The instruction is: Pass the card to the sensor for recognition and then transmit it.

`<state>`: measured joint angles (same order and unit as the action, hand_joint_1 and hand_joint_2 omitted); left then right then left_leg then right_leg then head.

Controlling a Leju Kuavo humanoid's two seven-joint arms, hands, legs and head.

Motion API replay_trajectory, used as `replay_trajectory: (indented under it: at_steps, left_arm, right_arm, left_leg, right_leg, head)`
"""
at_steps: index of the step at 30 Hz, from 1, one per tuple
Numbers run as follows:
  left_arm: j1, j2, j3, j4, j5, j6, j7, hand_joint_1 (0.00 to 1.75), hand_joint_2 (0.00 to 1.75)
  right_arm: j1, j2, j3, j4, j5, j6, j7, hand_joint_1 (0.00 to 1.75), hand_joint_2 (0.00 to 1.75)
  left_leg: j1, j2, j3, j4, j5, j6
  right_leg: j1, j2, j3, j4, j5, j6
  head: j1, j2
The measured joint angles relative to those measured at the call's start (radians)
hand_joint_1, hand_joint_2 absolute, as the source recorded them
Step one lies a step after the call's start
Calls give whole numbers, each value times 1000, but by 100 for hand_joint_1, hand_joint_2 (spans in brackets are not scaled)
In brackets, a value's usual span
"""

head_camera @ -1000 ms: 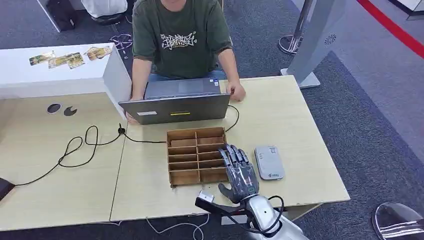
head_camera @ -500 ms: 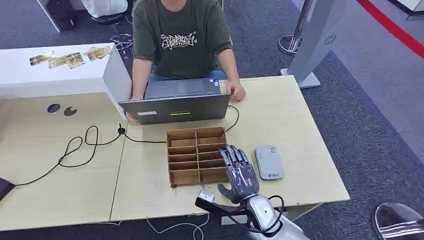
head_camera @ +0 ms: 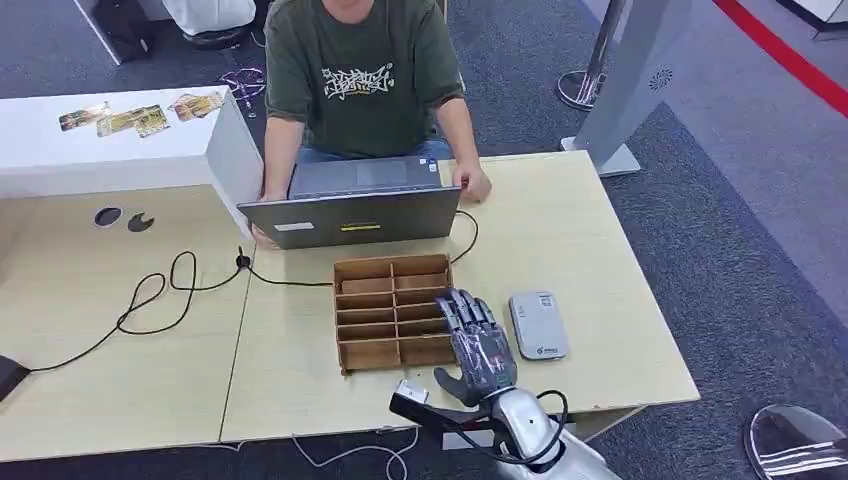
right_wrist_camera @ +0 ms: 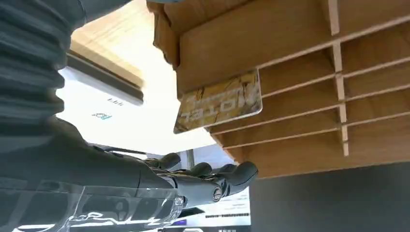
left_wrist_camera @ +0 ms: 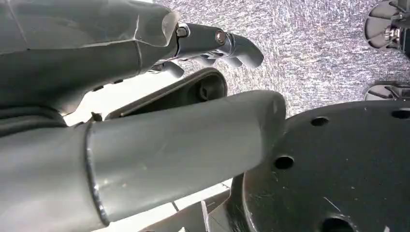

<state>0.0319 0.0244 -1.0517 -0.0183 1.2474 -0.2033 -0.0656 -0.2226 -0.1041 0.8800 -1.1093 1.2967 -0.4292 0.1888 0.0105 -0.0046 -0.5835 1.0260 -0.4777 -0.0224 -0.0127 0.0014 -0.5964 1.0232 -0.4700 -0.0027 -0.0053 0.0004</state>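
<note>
A yellow card (right_wrist_camera: pixel 220 101) printed HOTEL sticks out of a slot of the wooden divider box (right_wrist_camera: pixel 290 38). In the head view that box (head_camera: pixel 365 310) stands mid-table, and my right hand (head_camera: pixel 478 345) lies flat over its right edge with fingers spread. In the right wrist view the right hand (right_wrist_camera: pixel 193 183) has its fingers stretched out beside the card, apart from it and holding nothing. The grey card sensor (head_camera: pixel 538 324) lies just right of the hand. My left hand (left_wrist_camera: pixel 208 41) hangs beside my body over the carpet, fingers loosely extended and empty.
A person (head_camera: pixel 360 70) sits across the table with both hands at an open laptop (head_camera: pixel 350 215) just behind the box. A black cable (head_camera: pixel 160 295) loops over the left of the table. Several cards (head_camera: pixel 140 118) lie on a white counter at far left.
My right hand has edged very slightly toward the box. Nothing else has moved.
</note>
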Motion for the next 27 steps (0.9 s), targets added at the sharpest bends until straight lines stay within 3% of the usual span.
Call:
replay_trajectory:
  at_steps: [8,27]
  left_arm:
    - [0,0,0,0,2,-2,0,0,0]
    - [0,0,0,0,4,-3,-6,0,0]
  right_arm:
    - [-24,-13,21,-6,-34,39,-22,0,175]
    - [-28,-32,42,-31,-40,26,-17,0,175]
  left_leg:
    - [0,0,0,0,0,0]
    - [0,0,0,0,0,0]
  right_leg:
    - [0,0,0,0,0,0]
    - [0,0,0,0,0,0]
  head:
    - [0,0]
    - [0,0]
